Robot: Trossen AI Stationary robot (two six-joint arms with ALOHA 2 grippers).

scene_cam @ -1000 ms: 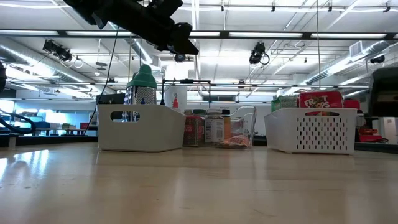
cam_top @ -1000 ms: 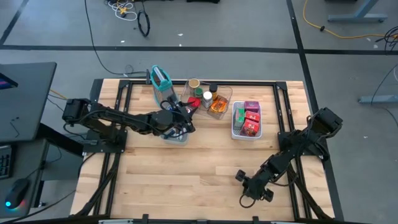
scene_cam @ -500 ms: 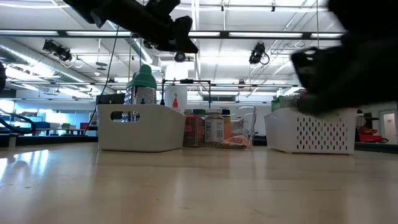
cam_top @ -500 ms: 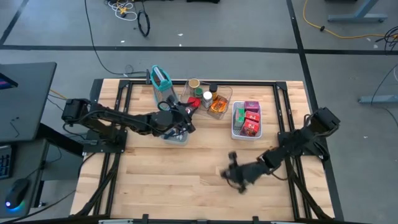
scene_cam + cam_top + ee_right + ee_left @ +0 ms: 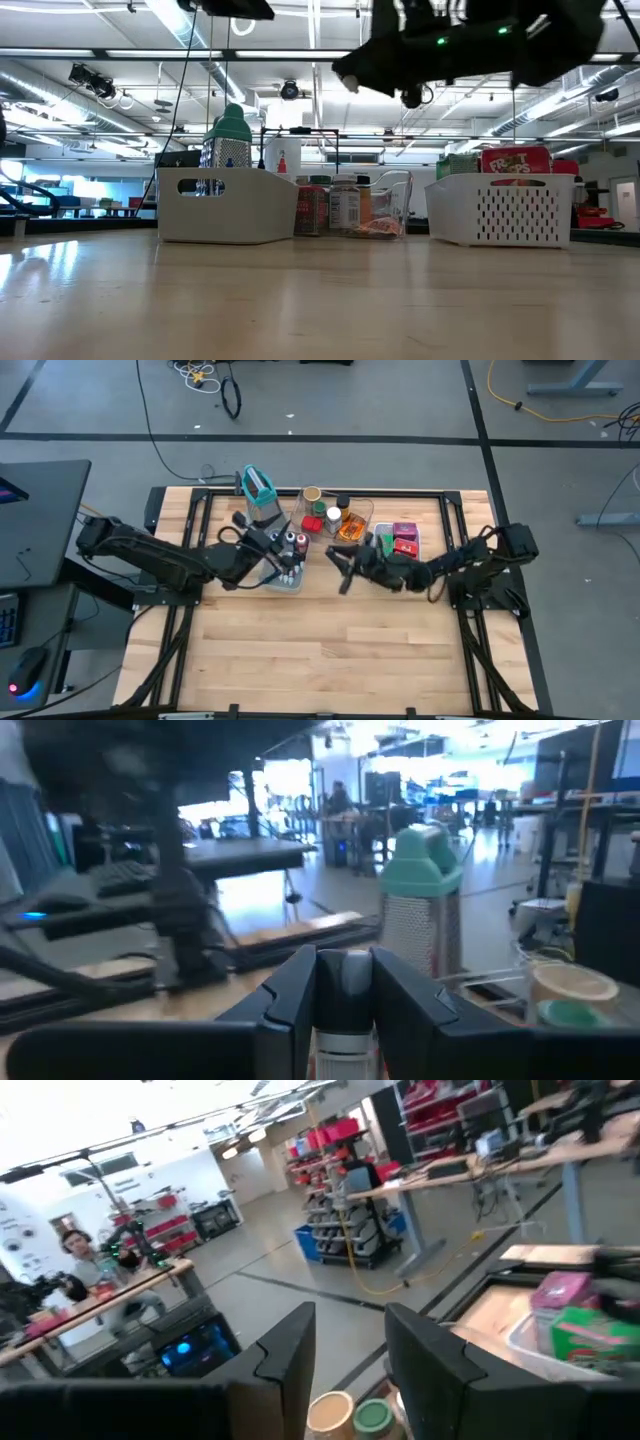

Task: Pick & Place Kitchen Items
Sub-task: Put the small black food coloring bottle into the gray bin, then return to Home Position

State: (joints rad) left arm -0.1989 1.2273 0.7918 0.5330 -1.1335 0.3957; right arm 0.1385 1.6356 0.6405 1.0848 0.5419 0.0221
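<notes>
The kitchen items sit in three containers at the far side. Small capped jars (image 5: 294,543) stand in a grey tray (image 5: 283,576). Amber and red-capped jars (image 5: 340,520) fill a clear tray. Pink, red and green packets (image 5: 402,548) are in a white basket (image 5: 500,210). My left gripper (image 5: 268,546) hangs open at the grey tray's left side, raised, with nothing between its fingers (image 5: 350,1350). My right gripper (image 5: 338,566) is open in the air between the grey tray and the basket, pointing left. A pale-capped jar (image 5: 345,975) shows beyond its fingers, not touched.
An upright teal-handled grater (image 5: 258,490) stands at the far edge behind the grey tray (image 5: 228,205). A tan-lidded jar and a green-lidded jar stand in the clear tray. The near half of the wooden table (image 5: 320,650) is bare wood. People sit at desks beyond the table.
My right arm has swung fast from the table's near right corner up and toward the far left, ending in the air beside the grey tray. My left gripper has drawn back leftward from above the grey tray and risen, uncovering the jars in it.
</notes>
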